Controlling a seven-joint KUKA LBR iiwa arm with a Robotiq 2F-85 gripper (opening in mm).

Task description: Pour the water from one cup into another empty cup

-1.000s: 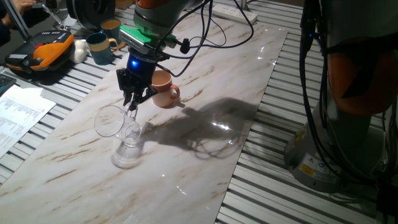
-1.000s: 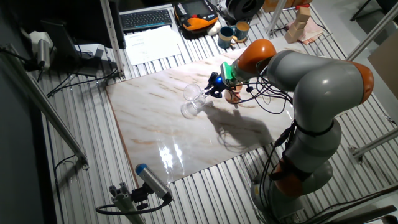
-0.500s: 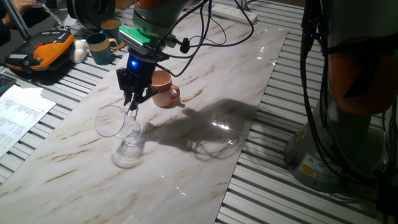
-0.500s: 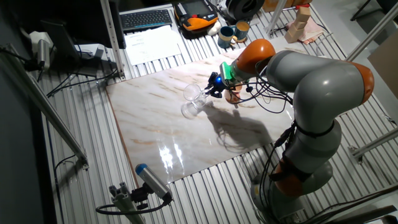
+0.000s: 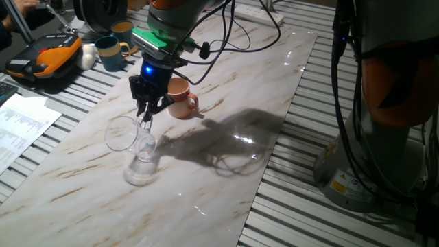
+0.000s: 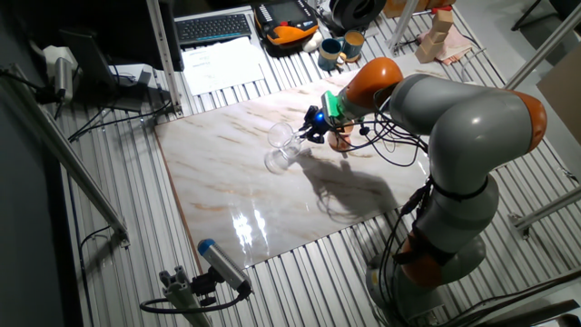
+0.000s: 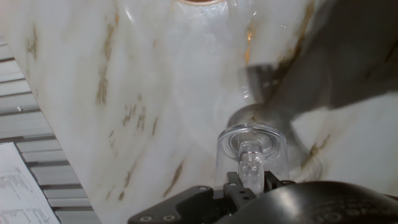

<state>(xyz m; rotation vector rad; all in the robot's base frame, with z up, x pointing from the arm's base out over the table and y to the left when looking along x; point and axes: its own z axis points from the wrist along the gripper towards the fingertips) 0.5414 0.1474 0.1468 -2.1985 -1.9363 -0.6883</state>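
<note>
The clear glass mug (image 5: 130,147) is tilted over, its rim towards the left and its thick base well above the marble table (image 5: 226,103). My gripper (image 5: 145,113) is shut on its loop handle from above. In the hand view the handle (image 7: 250,158) sits between my fingers, with the mug body (image 7: 252,140) beyond. I cannot make out the water in the glass. The terracotta mug (image 5: 180,98) stands upright just behind and right of my gripper, apart from the glass. In the other fixed view the glass mug (image 6: 281,148) is left of my gripper (image 6: 309,134), and the terracotta mug (image 6: 341,138) is mostly hidden by the arm.
A teal mug (image 5: 110,53) and a second mug (image 5: 122,29) stand off the slab at the back left, beside an orange-black device (image 5: 44,58). Papers (image 5: 20,123) lie at the left. The robot base (image 5: 384,137) and cables stand at the right.
</note>
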